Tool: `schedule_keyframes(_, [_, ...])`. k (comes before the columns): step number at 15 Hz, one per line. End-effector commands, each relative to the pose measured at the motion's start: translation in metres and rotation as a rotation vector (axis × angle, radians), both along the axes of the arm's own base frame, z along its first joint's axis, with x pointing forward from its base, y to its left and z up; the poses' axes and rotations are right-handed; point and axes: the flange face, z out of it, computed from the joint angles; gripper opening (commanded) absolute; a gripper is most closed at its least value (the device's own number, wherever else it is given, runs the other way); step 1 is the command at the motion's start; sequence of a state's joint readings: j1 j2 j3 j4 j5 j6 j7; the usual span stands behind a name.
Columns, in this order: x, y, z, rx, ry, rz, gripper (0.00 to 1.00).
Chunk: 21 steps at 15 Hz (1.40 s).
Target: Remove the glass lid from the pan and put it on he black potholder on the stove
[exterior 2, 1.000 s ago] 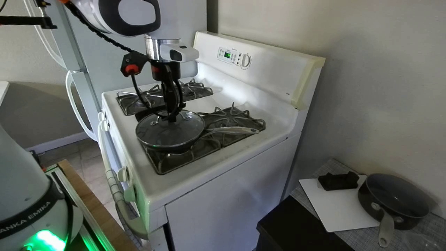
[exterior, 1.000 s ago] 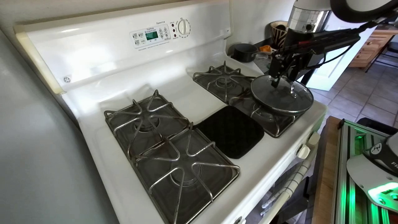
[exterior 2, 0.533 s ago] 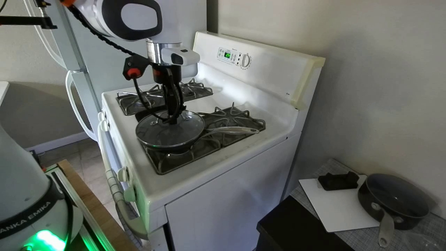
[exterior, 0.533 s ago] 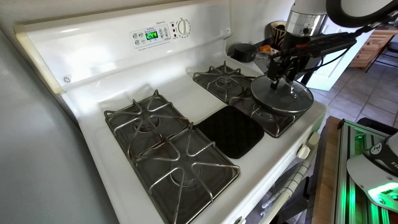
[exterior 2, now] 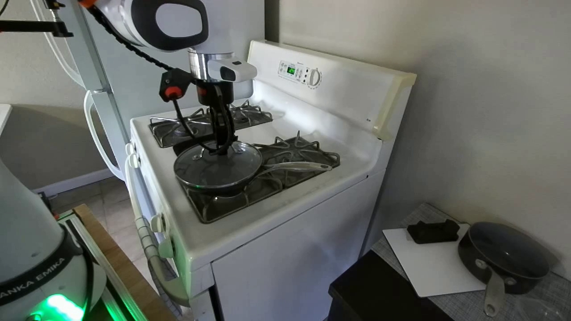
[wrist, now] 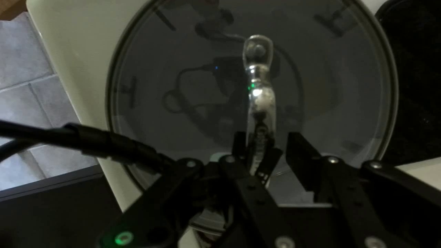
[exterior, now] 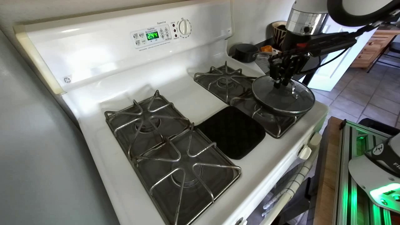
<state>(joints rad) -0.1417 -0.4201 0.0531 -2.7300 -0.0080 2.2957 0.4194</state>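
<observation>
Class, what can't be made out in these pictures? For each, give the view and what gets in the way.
Lid handle: lower end hidden behind the end effector, wrist view.
Black potholder: cut off by the right edge, wrist view.
Pan: whether it holds anything, masked by reflections on the glass lid, wrist view.
Display: digits too small to read, in an exterior view.
Patterned bowl: partly hidden behind the robot arm, in an exterior view.
</observation>
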Motion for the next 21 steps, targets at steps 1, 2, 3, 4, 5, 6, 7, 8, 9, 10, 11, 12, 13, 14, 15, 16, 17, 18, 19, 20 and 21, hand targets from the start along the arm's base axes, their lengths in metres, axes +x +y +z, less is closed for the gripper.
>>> schedule_keyframes(1, [-0.0031,0.0037,-0.0119,0.015,-0.002,-0.019,0.28])
schedule_keyframes(2, [-0.0034,0.0037,-0.0122,0.015,-0.002,-0.020,0.26])
schedule_keyframes(3, [-0.0036,0.0036,-0.0127,0.017,0.000,-0.021,0.24])
schedule_keyframes(4, [-0.0037,0.0034,-0.0128,0.017,0.001,-0.022,0.20])
schedule_keyframes(5, [-0.0040,0.0030,-0.0131,0.018,0.001,-0.023,0.15])
schedule_keyframes(6, [-0.0042,0.0018,-0.0127,0.019,0.000,-0.026,0.05])
schedule_keyframes(7, [-0.0043,0.0006,-0.0120,0.021,-0.001,-0.030,0.00])
schedule_keyframes(8, [-0.0047,-0.0009,-0.0119,0.024,-0.002,-0.034,0.00])
schedule_keyframes(9, [-0.0050,-0.0011,-0.0130,0.026,0.000,-0.036,0.00])
schedule_keyframes(10, [-0.0051,-0.0010,-0.0129,0.026,0.000,-0.036,0.00])
schedule_keyframes(11, [-0.0049,-0.0012,-0.0126,0.026,0.000,-0.037,0.00])
schedule_keyframes(12, [-0.0049,-0.0012,-0.0127,0.027,0.000,-0.038,0.00])
schedule_keyframes(13, [-0.0051,-0.0012,-0.0127,0.028,-0.001,-0.038,0.00])
schedule_keyframes(14, [-0.0054,-0.0012,-0.0124,0.029,-0.001,-0.038,0.00])
schedule_keyframes(15, [-0.0058,-0.0010,-0.0120,0.031,-0.001,-0.037,0.00])
schedule_keyframes(16, [-0.0064,-0.0006,-0.0108,0.035,-0.003,-0.035,0.00])
schedule_keyframes(17, [-0.0071,-0.0002,-0.0095,0.040,-0.002,-0.032,0.00])
schedule_keyframes(18, [-0.0076,0.0002,-0.0083,0.049,0.000,-0.030,0.00])
schedule_keyframes(19, [-0.0072,0.0002,-0.0078,0.055,0.001,-0.031,0.00])
schedule_keyframes(20, [-0.0067,0.0005,-0.0074,0.062,0.002,-0.034,0.00])
schedule_keyframes(21, [-0.0068,0.0011,-0.0070,0.072,0.007,-0.035,0.00])
